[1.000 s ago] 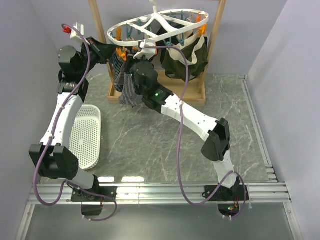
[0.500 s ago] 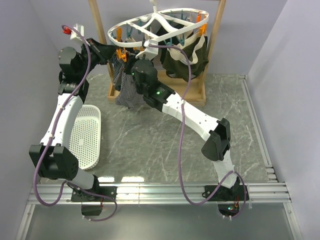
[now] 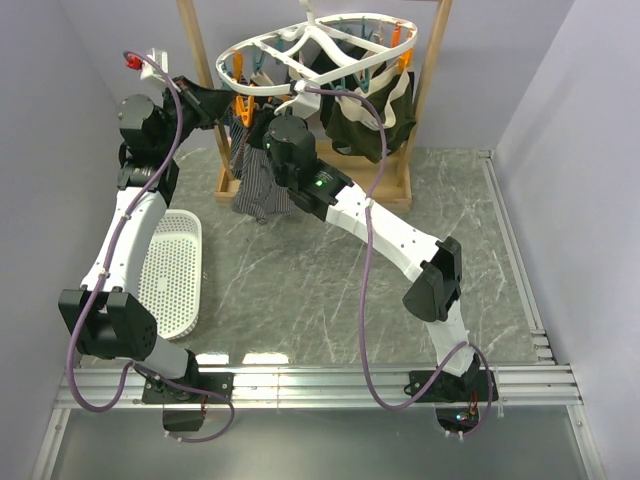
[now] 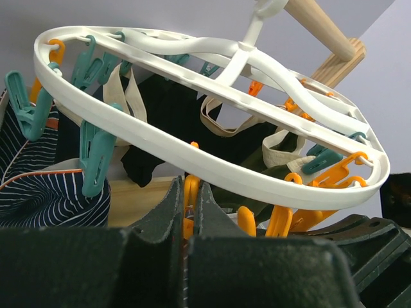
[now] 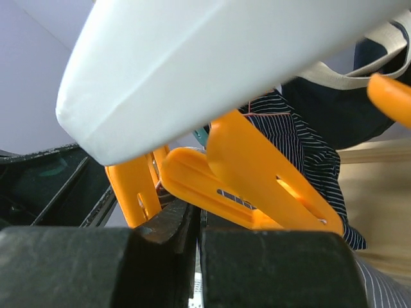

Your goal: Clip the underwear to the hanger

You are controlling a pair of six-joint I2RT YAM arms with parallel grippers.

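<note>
The white oval hanger point(image 3: 320, 48) hangs from the wooden frame, with orange and teal clips under its ring point(image 4: 212, 167). My left gripper point(image 3: 232, 108) is shut on an orange clip point(image 4: 190, 204) at the ring's near left edge, the clip pinched between its jaws point(image 4: 187, 187). My right gripper point(image 3: 272, 128) sits just to the right of it, shut on the light grey striped underwear point(image 3: 257, 188). The underwear hangs down from the right gripper. In the right wrist view the jaws point(image 5: 196, 210) pinch striped fabric right below an orange clip point(image 5: 212, 186). The underwear's tag is hidden.
A dark olive garment with cream waistband point(image 3: 365, 115) and a navy striped garment point(image 4: 45, 192) hang clipped on the hanger. The wooden frame's post point(image 3: 425, 90) and base stand at the back. A white perforated basket point(image 3: 170, 270) lies at the left. Walls close both sides.
My right gripper has stayed almost in place with the underwear, close to the left gripper's orange clip. The hanger ring has stayed in about the same place. The left arm has stayed almost still.
</note>
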